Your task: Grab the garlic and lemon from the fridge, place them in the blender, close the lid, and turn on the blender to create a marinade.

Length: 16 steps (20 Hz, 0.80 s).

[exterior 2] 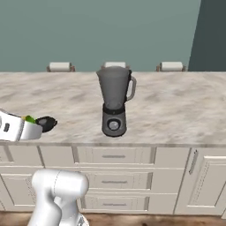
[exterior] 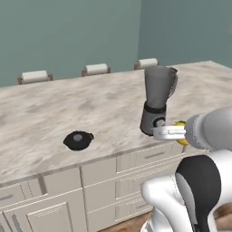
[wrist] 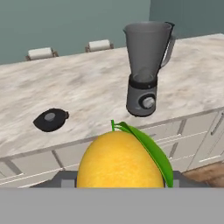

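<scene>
Gripper (exterior: 177, 132) clamped on the lemon (wrist: 120, 159), held near the counter's front edge.

The smooth yellow fruit carries a glossy green leaf. Beyond it on the veined marble counter (exterior: 54, 108) stands the blender (wrist: 145, 65), a grey round base under a smoky flared jar; the flat black lid (wrist: 50, 120) lies well to its left.
</scene>
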Available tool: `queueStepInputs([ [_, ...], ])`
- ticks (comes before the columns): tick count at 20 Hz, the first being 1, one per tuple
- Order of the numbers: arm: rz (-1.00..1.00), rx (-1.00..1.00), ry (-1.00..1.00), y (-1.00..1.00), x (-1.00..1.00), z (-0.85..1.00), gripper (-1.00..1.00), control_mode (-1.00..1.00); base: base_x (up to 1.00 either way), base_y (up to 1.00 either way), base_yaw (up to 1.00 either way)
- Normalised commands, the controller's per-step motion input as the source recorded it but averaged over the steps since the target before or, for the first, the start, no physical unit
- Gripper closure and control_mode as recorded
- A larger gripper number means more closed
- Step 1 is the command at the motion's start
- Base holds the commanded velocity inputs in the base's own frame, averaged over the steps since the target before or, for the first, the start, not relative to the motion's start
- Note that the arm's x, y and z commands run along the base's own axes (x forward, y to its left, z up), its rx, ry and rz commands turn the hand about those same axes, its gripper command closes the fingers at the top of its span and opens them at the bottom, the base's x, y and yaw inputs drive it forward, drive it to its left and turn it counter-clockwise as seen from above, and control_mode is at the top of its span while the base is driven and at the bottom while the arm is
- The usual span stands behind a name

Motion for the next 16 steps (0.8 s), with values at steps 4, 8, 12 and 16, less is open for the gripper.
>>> queueStepInputs([
  [4, 0.00, 0.00, 0.00, 0.00, 0.00, 0.00, 1.00, 1.00, 0.39, 0.00, 0.21],
  [8, 0.00, 0.00, 0.00, 0.00, 0.00, 0.00, 1.00, 1.00, 0.42, -0.13, 0.15],
  [12, 0.00, 0.00, 0.00, 0.00, 0.00, 0.00, 1.00, 1.00, 0.50, -0.06, 0.12],
  [16, 0.00, 0.00, 0.00, 0.00, 0.00, 0.00, 1.00, 1.00, 0.23, -0.29, 0.12],
])
